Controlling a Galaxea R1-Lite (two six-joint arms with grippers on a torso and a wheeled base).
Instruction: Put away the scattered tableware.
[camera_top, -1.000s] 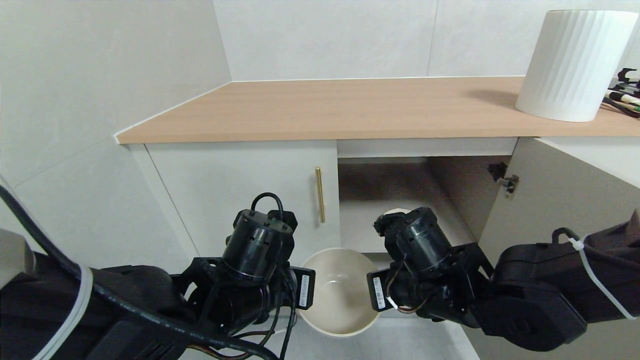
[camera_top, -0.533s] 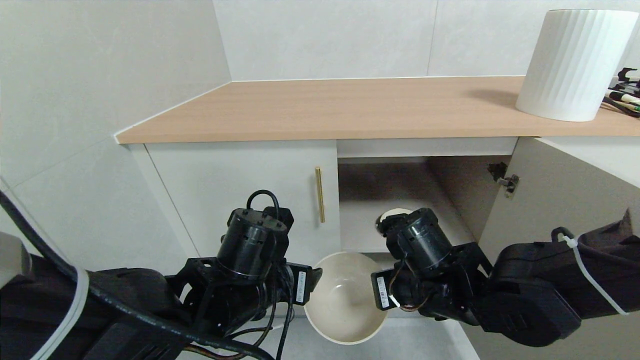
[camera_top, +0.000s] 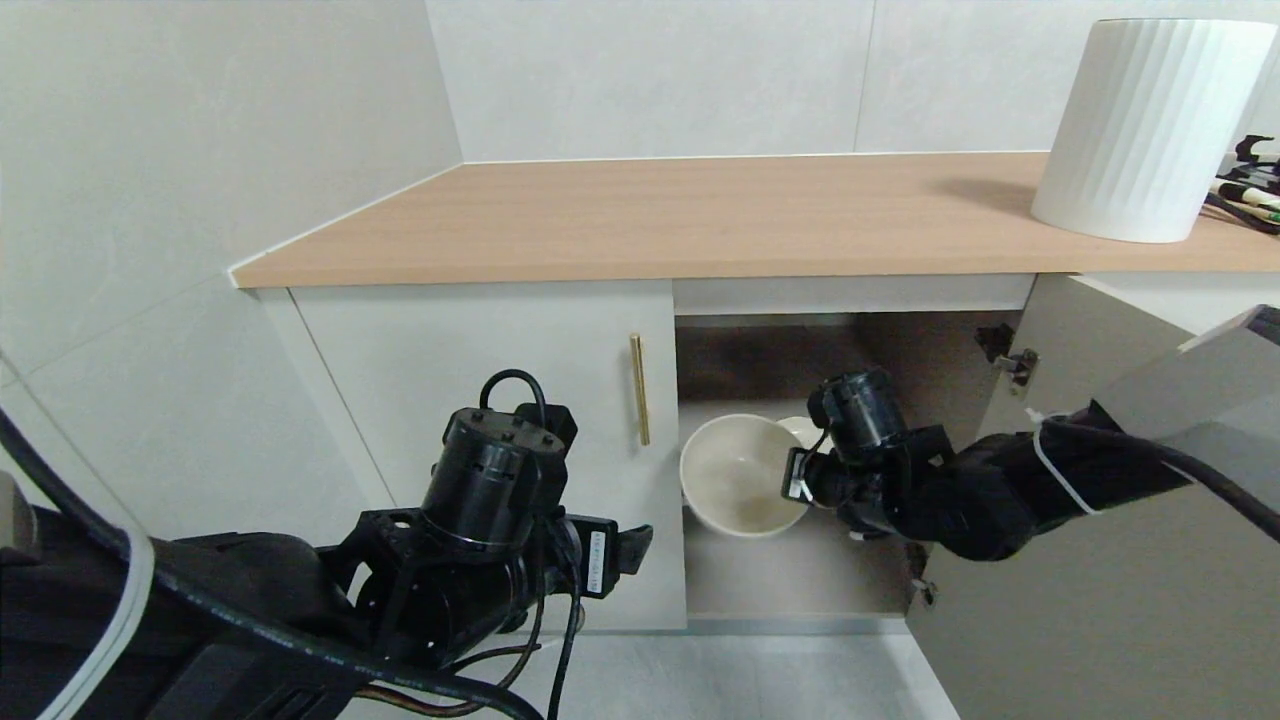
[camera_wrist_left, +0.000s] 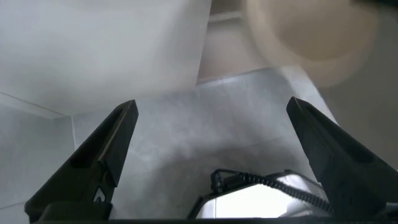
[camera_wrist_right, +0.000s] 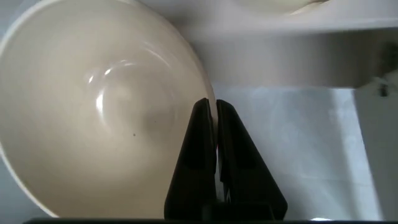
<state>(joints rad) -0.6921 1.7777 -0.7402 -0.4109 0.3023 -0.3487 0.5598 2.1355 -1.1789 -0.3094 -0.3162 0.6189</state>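
Small pale dish (camera_top: 800, 428) behind the bowl (camera_top: 738, 475) is mostly hidden, can't tell what it is; right pincer (camera_wrist_right: 216, 109) is clamped on the bowl's rim, holding it tilted in the open cabinet (camera_top: 800, 580), toward its left edge; left pincer (camera_wrist_left: 211, 106) gapes wide, holding nothing; 1 ribbed white container (camera_top: 1140, 130) sits at the wooden surface's (camera_top: 650, 215) right end.

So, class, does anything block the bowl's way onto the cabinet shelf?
The cabinet door stands open, so nothing bars entry. A white dish lies on the shelf just behind the bowl held by the right gripper.
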